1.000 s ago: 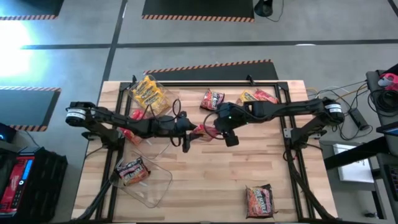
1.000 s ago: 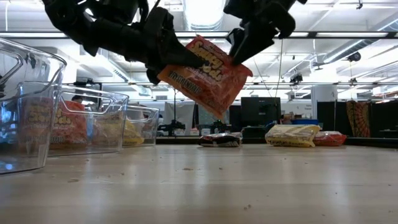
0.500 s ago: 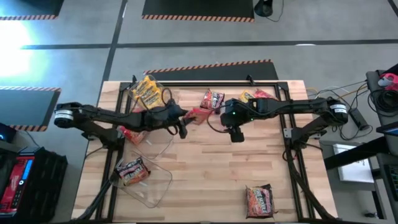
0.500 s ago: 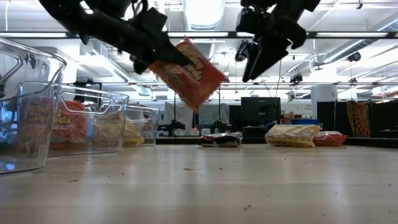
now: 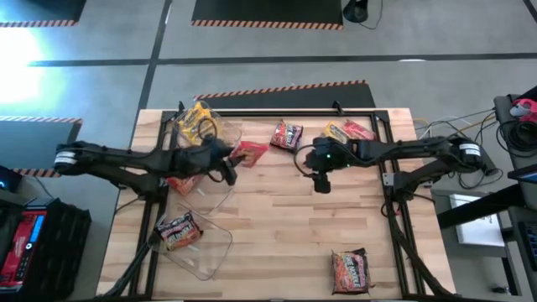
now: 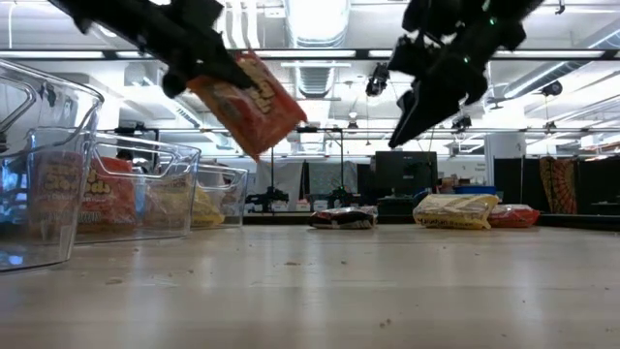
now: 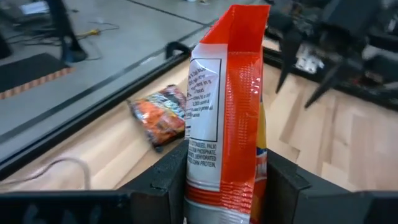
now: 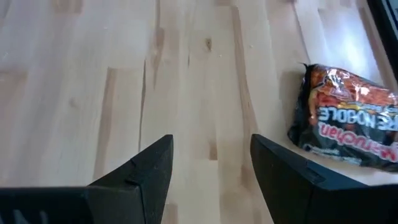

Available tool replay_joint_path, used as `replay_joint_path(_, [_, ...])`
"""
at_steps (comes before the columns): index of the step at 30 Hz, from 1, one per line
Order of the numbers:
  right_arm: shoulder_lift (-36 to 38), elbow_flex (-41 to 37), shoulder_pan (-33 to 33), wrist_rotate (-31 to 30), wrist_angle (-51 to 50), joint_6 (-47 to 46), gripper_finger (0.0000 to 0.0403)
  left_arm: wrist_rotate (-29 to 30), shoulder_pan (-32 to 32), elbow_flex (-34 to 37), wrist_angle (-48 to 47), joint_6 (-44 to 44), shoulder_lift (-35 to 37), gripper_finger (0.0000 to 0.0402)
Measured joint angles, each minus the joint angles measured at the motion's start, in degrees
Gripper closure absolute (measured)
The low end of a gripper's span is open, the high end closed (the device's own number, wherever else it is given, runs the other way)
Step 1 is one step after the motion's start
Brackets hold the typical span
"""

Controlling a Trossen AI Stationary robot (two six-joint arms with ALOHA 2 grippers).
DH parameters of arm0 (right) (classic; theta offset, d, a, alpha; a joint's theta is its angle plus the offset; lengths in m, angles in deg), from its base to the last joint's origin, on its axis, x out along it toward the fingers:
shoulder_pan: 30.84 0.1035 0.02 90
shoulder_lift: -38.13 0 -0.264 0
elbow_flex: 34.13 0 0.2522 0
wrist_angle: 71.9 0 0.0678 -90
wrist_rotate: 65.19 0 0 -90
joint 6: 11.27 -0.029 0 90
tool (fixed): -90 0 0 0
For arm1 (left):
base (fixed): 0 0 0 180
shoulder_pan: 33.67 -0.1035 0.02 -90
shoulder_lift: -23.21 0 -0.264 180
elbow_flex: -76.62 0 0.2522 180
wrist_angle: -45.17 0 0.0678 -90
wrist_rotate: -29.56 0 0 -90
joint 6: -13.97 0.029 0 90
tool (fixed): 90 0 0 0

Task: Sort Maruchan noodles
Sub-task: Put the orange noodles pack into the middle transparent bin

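My left gripper (image 5: 233, 159) holds the red packet (image 5: 249, 153) between its fingers (image 7: 163, 180), lifted above the surface (image 5: 277, 235) near the bins (image 5: 220, 189). My right gripper (image 5: 321, 179) hangs with fingers (image 8: 146, 171) apart and empty, near a dark packet (image 8: 348, 134).

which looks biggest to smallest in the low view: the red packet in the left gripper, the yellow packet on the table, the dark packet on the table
1. red packet, though held nearer the camera
2. yellow packet
3. dark packet, slightly smaller than the yellow
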Motion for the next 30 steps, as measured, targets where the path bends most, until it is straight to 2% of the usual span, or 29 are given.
replay_joint_path(4, [-0.07, -4.89, 0.00, -0.03, 8.32, -2.50, 0.0199, 8.18, 5.43, 0.00, -5.79, -5.70, 4.39, 0.0274])
replay_joint_path(7, [-0.49, -6.28, 0.00, -0.08, 11.35, -3.57, 0.0199, 17.07, 11.26, 0.00, -10.91, -11.31, 6.51, 0.0274])
replay_joint_path(11, [-0.63, -6.67, 0.00, -0.26, 11.99, -3.69, 0.0199, 28.25, 19.49, 0.00, -16.63, -19.26, 7.44, 0.0275])
replay_joint_path(15, [-1.09, -6.69, 0.00, -0.54, 11.79, -5.54, 0.0199, 35.42, 26.58, -0.22, -23.66, -27.53, 7.34, 0.0275])
replay_joint_path(18, [-1.27, -6.69, 0.00, -0.61, 11.74, -5.93, 0.0199, 37.84, 29.87, -1.01, -30.41, -34.77, 7.20, 0.0275])
replay_joint_path(25, [-1.27, -6.69, 0.00, -0.58, 11.78, -6.02, 0.0199, 36.98, 31.91, -2.72, -47.94, -50.56, 7.16, 0.0275])
replay_joint_path(30, [-1.27, -6.69, 0.00, -0.58, 11.79, -6.06, 0.0199, 34.31, 31.91, -2.92, -52.26, -54.63, 7.09, 0.0275])
